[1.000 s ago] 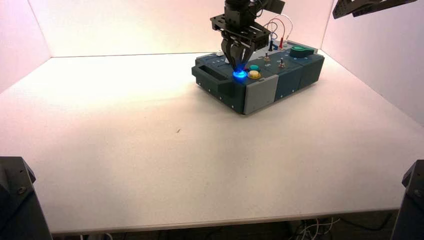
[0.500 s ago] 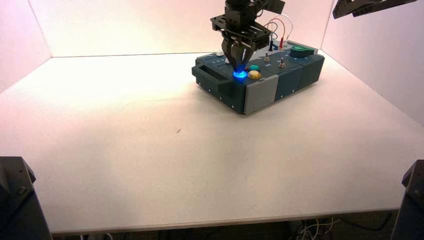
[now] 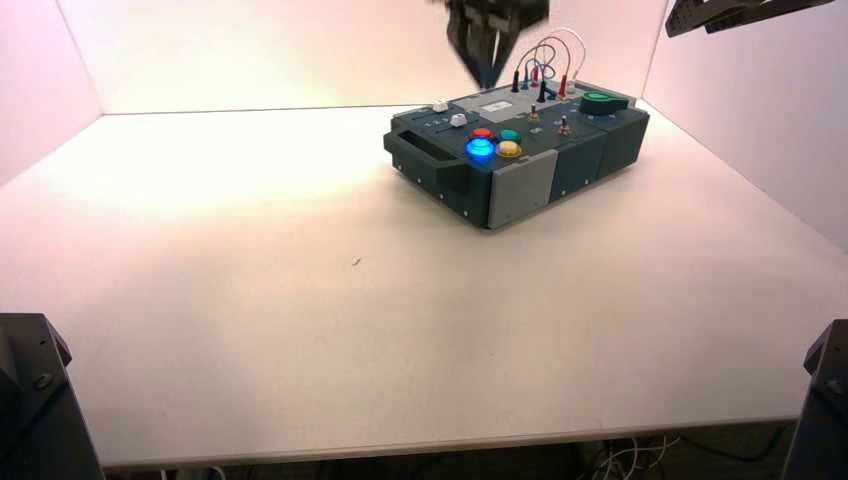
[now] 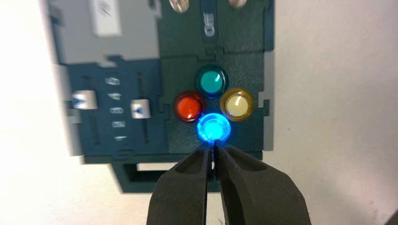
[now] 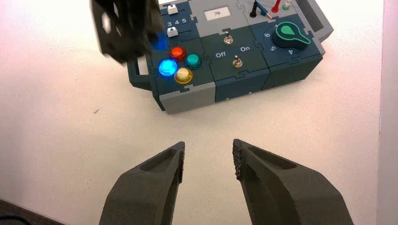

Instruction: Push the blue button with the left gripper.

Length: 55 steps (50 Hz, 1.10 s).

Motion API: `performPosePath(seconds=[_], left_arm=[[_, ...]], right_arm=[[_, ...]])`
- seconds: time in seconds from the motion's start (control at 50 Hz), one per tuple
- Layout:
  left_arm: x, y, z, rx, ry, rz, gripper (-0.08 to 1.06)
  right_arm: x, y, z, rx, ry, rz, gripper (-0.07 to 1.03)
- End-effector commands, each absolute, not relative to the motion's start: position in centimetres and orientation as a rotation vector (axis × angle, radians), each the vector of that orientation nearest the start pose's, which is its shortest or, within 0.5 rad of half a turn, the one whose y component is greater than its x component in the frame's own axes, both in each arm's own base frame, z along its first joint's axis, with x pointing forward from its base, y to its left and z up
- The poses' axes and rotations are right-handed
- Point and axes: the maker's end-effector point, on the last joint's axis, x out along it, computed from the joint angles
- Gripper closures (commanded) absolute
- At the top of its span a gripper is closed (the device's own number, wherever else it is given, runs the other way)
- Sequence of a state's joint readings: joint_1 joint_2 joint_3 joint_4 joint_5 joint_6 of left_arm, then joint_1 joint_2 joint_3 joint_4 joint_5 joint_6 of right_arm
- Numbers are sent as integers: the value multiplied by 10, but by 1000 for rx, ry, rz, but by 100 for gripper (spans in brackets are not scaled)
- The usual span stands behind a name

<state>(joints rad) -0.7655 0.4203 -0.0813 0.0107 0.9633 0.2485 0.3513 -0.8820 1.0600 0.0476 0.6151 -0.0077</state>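
The left tool (image 3: 487,84), its fingers pressed together and nothing held, is poised above the box (image 3: 520,190), apart from it. The closed tips probably serve as one blunt point for pushing. The blue button (image 3: 480,149) is lit, at the box's handle end, beside the red, green and yellow buttons; it has probably been pushed, and the raised tool leaves it uncovered. The right tool (image 5: 209,159) is held open and idle, off the box's knob side. The box is carried by a pale worktop (image 3: 300,330), backed by a plain pale wall (image 3: 250,55).
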Motion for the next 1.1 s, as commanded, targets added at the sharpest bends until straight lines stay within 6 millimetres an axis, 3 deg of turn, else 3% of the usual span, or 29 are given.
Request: performPosePath(seconds=[0.02,0.12,0.2,0.24,0.6,1.1], left_arm=[[368,-346,161,676,1046,-804,88],[362,-337,172,658,1042,-793,66],[355,-325,176,633,1057,-771,41],[351,-320,176,629,1063,-767,36],[308,-278,160,603,1029,-763,35],[295,-267,142,611,1021,-773,36]], right_arm=[[214,84,192,-92,770,348,41],[214,84,192,-92,770,347,41],[214,84,191,-92,771,348,41],[214,84,192,-91,770,346,41],[214,84,191,-91,771,346,41],[214,84,188,-88,766,348,41]])
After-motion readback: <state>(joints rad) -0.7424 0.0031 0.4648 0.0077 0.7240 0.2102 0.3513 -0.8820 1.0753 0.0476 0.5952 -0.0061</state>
